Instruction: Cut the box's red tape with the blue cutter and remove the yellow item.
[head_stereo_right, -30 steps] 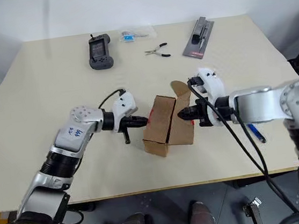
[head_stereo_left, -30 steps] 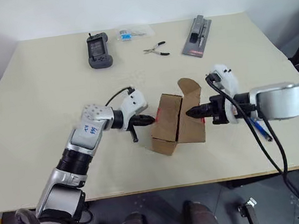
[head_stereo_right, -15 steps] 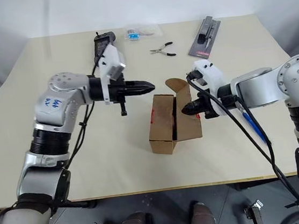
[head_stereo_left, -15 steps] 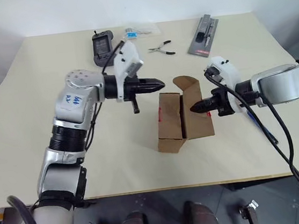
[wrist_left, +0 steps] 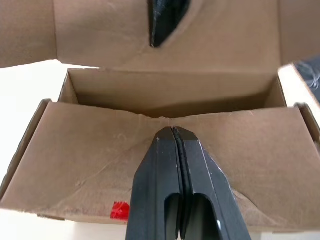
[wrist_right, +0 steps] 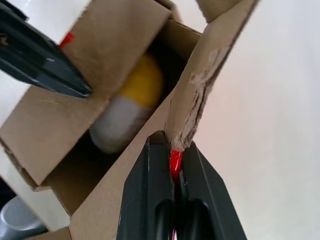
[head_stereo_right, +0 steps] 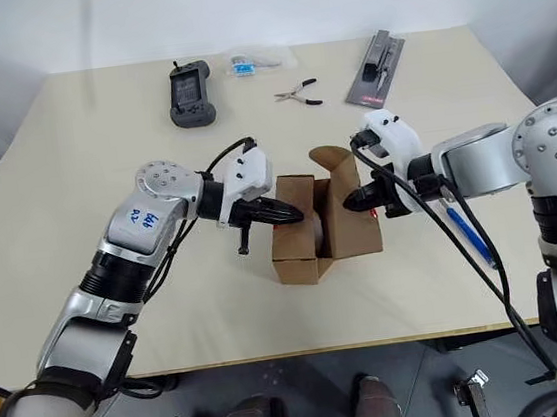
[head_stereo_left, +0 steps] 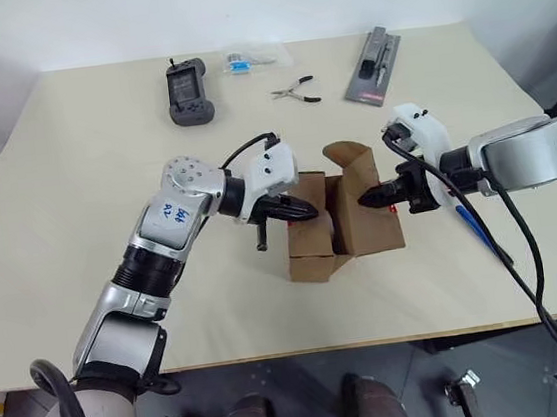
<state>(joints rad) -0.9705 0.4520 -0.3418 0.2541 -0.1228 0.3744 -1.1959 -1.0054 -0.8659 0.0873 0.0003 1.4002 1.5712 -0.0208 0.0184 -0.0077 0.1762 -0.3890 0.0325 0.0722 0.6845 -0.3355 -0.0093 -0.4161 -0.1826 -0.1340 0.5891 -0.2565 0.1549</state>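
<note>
Cardboard box is sitting open near the middle of the table, with both grippers working at its flaps. One flap is standing upright on the box's right side, and the right gripper is pinching that flap's edge with its fingers closed together; a scrap of the red tape is showing right between the fingers in the right wrist view. The left gripper is reaching in from the left, its fingers pressed together with nothing between them, and their tips are pushing against the left flap, which is bending at the point of contact. Another bit of red tape is clinging to that left flap near its outer edge.

Inside the box the yellow item is lying on its side, yellow at one end and white at the other.

The blue cutter is lying on the table to the right of the box, partly behind the right arm's cable. Along the far edge are resting a dark handheld device, a small clear bag, a pair of black-handled pliers and a grey packaged tool.
</note>
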